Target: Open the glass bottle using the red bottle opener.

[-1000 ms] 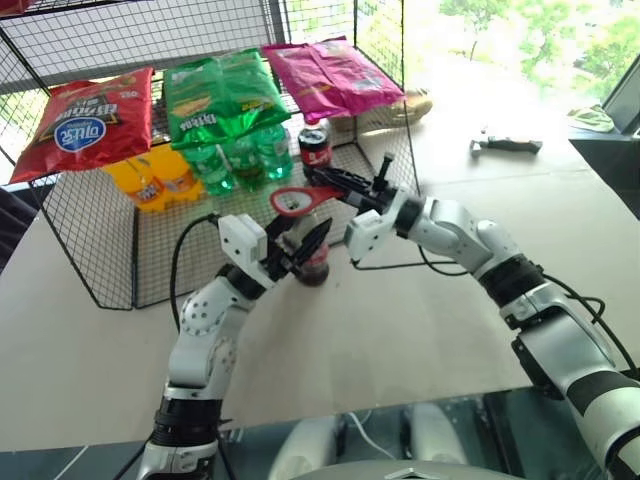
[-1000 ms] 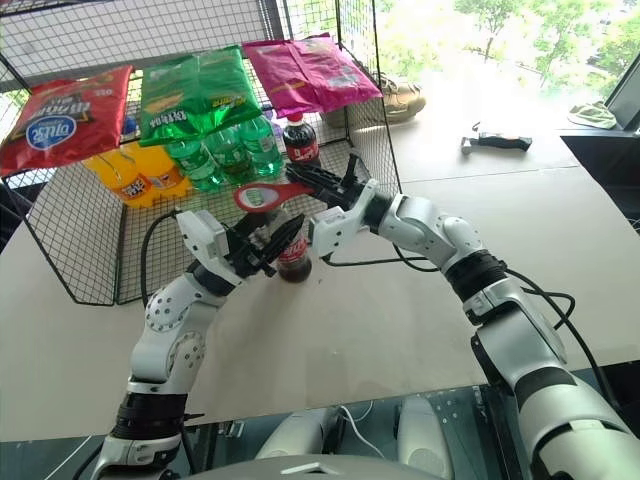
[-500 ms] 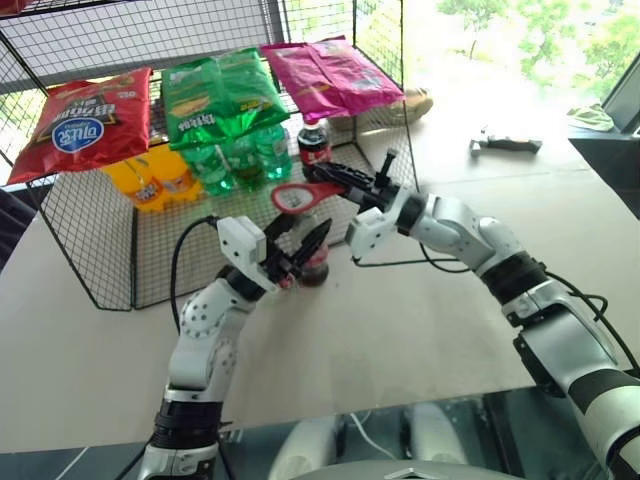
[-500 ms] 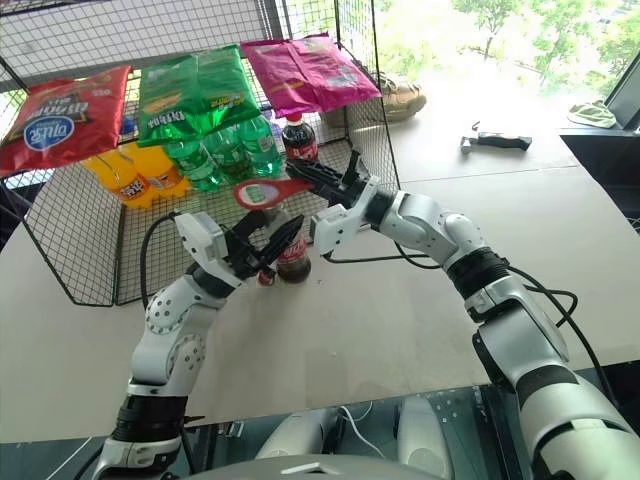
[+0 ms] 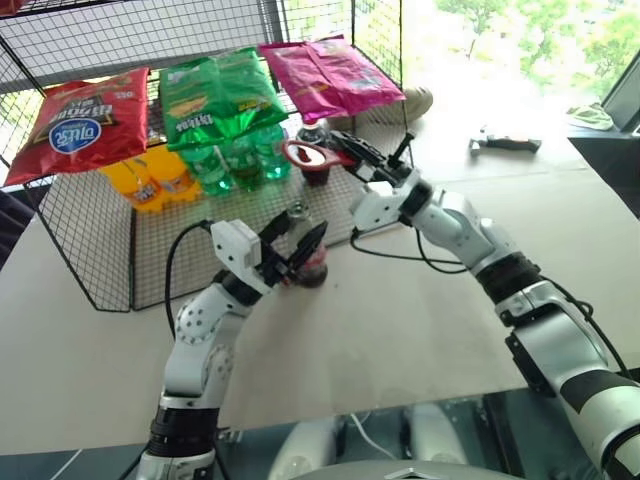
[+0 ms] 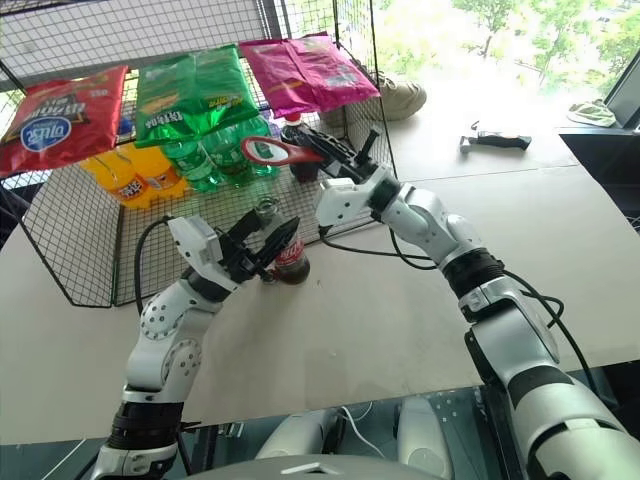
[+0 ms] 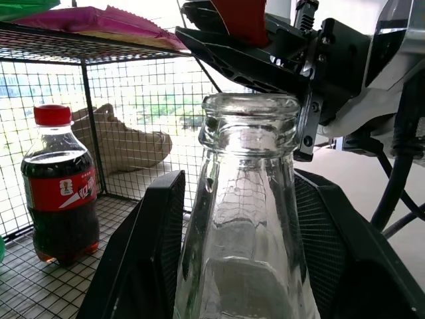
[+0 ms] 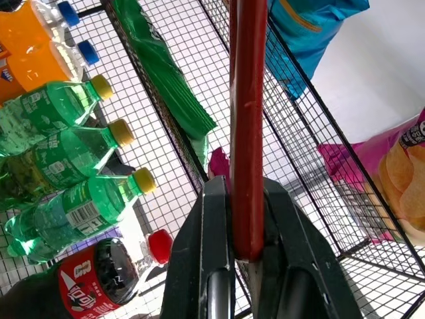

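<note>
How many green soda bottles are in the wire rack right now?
3, standing side by side on the wire rack floor: green bottles at and, beside the orange bottles. More may hide under the green chip bag.

glass bottle (image 5: 312, 262): 1 | red bottle opener (image 5: 308, 154): 1 | chip bags: 3, red (image 5: 82, 122), green (image 5: 212, 96), pink (image 5: 330, 75) | green soda bottles (image 8: 63, 156): 3 | orange soda bottles (image 8: 33, 46): 2 | cola bottle (image 7: 60, 183): 1 | end effectors: 2, left (image 5: 297, 243), right (image 5: 345, 150)

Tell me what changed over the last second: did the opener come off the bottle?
Yes. The right gripper, shut on the red bottle opener, lifted it up and away from the glass bottle, whose mouth now shows no cap. The left gripper stayed around the bottle's neck; the bottle did not move.
</note>
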Controlling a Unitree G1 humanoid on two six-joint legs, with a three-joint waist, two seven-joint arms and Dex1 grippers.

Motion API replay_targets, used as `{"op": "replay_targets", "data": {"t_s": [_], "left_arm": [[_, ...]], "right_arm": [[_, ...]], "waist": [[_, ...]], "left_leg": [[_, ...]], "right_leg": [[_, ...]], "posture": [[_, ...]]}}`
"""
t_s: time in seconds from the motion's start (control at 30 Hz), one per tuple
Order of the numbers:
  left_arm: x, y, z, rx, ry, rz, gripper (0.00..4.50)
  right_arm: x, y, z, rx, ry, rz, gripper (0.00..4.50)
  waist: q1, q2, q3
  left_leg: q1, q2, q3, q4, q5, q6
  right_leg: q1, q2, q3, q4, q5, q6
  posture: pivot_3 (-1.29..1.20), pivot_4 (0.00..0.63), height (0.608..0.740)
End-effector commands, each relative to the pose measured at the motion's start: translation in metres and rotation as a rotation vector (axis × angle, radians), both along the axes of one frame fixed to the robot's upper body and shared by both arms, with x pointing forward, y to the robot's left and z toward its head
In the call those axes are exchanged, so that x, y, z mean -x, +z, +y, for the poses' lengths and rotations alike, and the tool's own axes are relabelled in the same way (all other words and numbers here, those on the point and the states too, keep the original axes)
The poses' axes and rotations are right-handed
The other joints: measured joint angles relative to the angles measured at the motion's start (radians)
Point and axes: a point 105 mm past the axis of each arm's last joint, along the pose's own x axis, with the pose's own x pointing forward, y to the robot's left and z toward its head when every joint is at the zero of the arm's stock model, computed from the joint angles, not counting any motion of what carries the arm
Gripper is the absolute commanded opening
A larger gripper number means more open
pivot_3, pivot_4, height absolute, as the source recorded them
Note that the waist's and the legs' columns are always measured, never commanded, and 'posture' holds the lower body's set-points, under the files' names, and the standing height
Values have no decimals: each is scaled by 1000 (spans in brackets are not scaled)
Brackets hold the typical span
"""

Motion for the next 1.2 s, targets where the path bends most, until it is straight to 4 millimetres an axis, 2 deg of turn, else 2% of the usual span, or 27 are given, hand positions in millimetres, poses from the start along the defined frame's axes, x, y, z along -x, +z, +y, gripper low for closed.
{"op": "replay_targets", "data": {"t_s": [0.03, 0.13, 0.17, 0.53, 0.8, 1.0, 1.1, 1.2], "left_arm": [[1, 1, 5, -5, 17, 3, 3037], [0, 2, 4, -10, 21, -1, 4399], [-1, 2, 5, -13, 26, -1, 4456], [9, -2, 6, -34, 0, 19, 4456], [31, -14, 26, -80, 27, 73, 4456], [48, -26, 32, -130, 31, 121, 4456], [55, -27, 40, -131, 60, 138, 4456], [62, -31, 54, -125, 138, 176, 4456]], "right_arm": [[0, 11, -4, -76, 1, 12, 0], [0, 9, -4, -84, 1, 27, 0], [-1, 9, -4, -85, 0, 31, 0], [-3, 2, -9, -101, -8, 77, 0], [1, -14, -21, -141, -14, 172, 0], [3, -25, -31, -161, -29, 239, 0], [4, -33, -42, -207, -32, 342, 0], [11, -66, -52, -227, -2, 583, 0]], "waist": [[-1, 0, 0], [-1, 0, 1], [-1, 0, 1], [-4, 0, 1], [-5, 0, 1], [-2, 0, 1], [0, 0, 1], [1, 0, 1]], "left_leg": [[0, 0, 0, 0, 0, 0], [-1, 0, 0, -1, 0, 0], [-1, 0, 0, -2, 0, 0], [-1, 1, 0, -5, 0, 0], [-1, 1, 0, -6, 0, 0], [-1, 1, 0, -6, 0, 0], [-1, 1, 0, -6, 0, 0], [-1, 2, 0, -6, 0, 0]], "right_leg": [[0, 0, 0, 0, 0, 0], [0, 0, 0, -2, 0, 0], [0, 0, 0, -2, 0, 0], [-1, 1, 0, -6, 0, 0], [-2, 1, 1, -7, 0, 0], [-2, 1, 1, -6, 1, -1], [-2, 1, 1, -7, 1, -1], [-1, 1, 1, -7, 1, -1]], "posture": [[0, 150, 740], [0, 150, 740], [0, 150, 740], [0, 150, 740], [0, 150, 740], [0, 150, 740], [0, 150, 740], [0, 150, 740]]}}
